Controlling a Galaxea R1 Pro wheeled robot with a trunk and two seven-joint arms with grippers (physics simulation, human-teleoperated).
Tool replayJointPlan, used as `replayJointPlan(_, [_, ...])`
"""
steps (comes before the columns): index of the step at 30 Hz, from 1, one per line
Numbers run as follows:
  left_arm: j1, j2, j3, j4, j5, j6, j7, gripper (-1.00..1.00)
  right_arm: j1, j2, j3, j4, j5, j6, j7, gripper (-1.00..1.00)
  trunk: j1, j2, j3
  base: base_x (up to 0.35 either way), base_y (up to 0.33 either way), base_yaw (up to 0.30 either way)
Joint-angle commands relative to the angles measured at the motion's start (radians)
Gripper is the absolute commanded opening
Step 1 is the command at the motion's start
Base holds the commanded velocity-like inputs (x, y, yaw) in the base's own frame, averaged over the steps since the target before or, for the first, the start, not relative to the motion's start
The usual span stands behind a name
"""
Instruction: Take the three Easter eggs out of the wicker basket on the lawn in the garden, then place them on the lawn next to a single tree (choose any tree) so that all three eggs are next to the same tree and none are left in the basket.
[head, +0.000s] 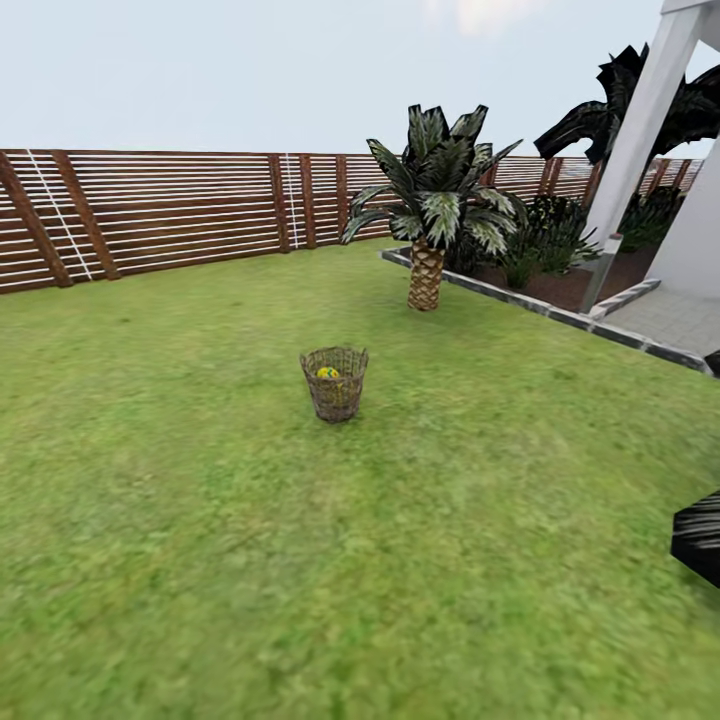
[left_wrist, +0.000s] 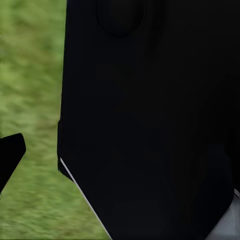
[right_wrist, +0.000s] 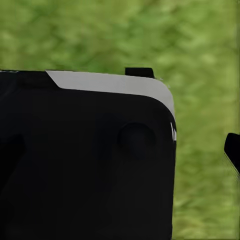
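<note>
Foreground: a dark robot part (head: 700, 535) is seen at the right edge of the head view, low over the lawn (head: 200, 560); which part it is cannot be told.
Wrist views: each is largely blocked by a black body panel (left_wrist: 150, 125), with blurred grass beyond it.
Hands: a small dark tip (left_wrist: 9, 152) is seen in the left wrist view and another (right_wrist: 233, 150) in the right wrist view; whether either hand is apart or together cannot be told.
Wicker basket: the wicker basket (head: 335, 383) is stood upright on the grass, well ahead of the robot, near the middle of the head view.
Easter eggs: one yellow egg (head: 328, 373) is glimpsed just inside the rim; the other two cannot be made out at this range.
Progress: nothing is judged done yet. No egg is seen lying on the grass, and the basket is judged out of reach, so the approach, three lifts and three placements are left.
Tree: a short scaly-trunked palm (head: 427, 262) is seen beyond the basket; no smooth-trunked tree is made out.
Edges: a grey stone kerb (head: 560, 312) bounds the grass on the right, with a planting bed and paving behind it; a slatted wooden fence (head: 170, 205) closes the far side.
Open room: wide flat grass is left all round the basket, and the straight line to it is judged free.
</note>
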Motion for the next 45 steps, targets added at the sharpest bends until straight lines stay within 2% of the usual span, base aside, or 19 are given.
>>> replayJointPlan(1, [0.000, 0.000, 0.005, 0.000, 0.001, -0.001, -0.001, 1.00, -0.001, 0.000, 0.000, 0.001, 0.001, -0.003, 0.000, 1.00, 0.001, 0.000, -0.001, 0.326, 0.000, 0.000])
replayJointPlan(18, [0.000, 0.000, 0.005, 0.000, 0.001, -0.001, -0.001, 1.00, -0.001, -0.001, -0.001, 0.000, 0.000, -0.005, 0.000, 1.00, 0.001, 0.000, -0.003, 0.326, 0.000, 0.069])
replayJointPlan(45, [0.000, 0.000, 0.005, 0.000, 0.000, -0.001, -0.001, 1.00, -0.001, -0.002, 0.000, 0.001, 0.000, -0.005, 0.000, 1.00, 0.001, 0.000, -0.003, 0.326, 0.000, 0.002])
